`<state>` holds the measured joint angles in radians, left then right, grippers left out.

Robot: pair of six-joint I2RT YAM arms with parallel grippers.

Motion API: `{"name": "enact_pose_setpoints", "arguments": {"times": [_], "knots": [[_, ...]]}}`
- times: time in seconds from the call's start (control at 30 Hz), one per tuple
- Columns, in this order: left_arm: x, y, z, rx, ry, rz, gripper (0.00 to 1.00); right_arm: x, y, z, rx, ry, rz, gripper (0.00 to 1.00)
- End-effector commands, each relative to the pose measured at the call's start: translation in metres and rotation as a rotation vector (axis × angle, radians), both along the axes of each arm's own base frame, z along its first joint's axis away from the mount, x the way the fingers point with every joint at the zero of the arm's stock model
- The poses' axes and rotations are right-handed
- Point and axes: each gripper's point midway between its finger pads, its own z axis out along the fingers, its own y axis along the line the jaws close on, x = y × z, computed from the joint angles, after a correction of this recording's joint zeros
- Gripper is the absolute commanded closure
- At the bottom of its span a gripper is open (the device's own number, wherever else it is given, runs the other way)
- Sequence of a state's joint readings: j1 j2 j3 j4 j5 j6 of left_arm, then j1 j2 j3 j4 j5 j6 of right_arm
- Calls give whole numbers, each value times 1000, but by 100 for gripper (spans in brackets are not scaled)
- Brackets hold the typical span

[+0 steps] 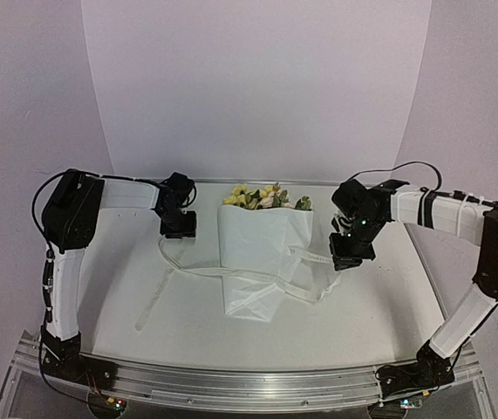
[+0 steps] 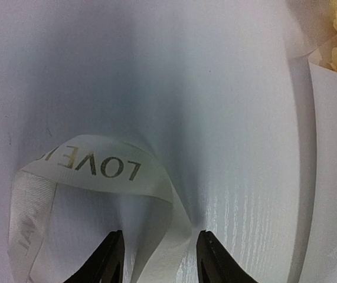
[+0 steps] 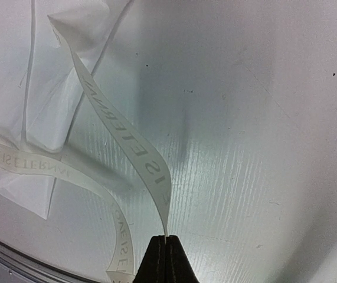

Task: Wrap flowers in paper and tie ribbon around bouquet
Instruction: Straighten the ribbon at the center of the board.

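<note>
A smooth white glossy worktop [image 1: 371, 305] with a faint lengthwise grain meets a plain pale lilac backdrop wall [image 1: 257, 87] at its far edge. The wall folds round on both sides. A ribbed aluminium rail [image 1: 257, 384] runs along the near edge. Soft, even light leaves faint grey shadows.

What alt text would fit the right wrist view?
The dark right fingers pinch shut on a sheer lettered ribbon, which curves up and away to folded white paper at upper left. Everything lies on a white table.

Top view overhead, rearward; wrist views close, downward; ribbon [image 2: 97, 168] shared.
</note>
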<state>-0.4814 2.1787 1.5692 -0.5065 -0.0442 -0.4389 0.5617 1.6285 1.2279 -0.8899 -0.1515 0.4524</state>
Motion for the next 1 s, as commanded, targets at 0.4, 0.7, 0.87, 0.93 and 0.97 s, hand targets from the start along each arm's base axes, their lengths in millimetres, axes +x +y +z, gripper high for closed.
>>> {"name": "enact_pose_setpoints", "arguments": {"times": [0.4,0.7,0.87,0.93,0.97], "knots": [[17,22,156,-202,-237,78,100,8,-57,51,-169,-208,-83,100],[-24,115,335,-582,-607,299,100,2,-114,111,-256,-365,-178,100],[-60,157,359,-758,-684,468,100,-14,-133,147,-279,-433,-193,100],[-73,166,358,-773,-675,531,100,-24,-142,158,-301,-443,-194,100],[-79,171,354,-772,-663,573,100,-29,-146,162,-307,-453,-197,100]]}}
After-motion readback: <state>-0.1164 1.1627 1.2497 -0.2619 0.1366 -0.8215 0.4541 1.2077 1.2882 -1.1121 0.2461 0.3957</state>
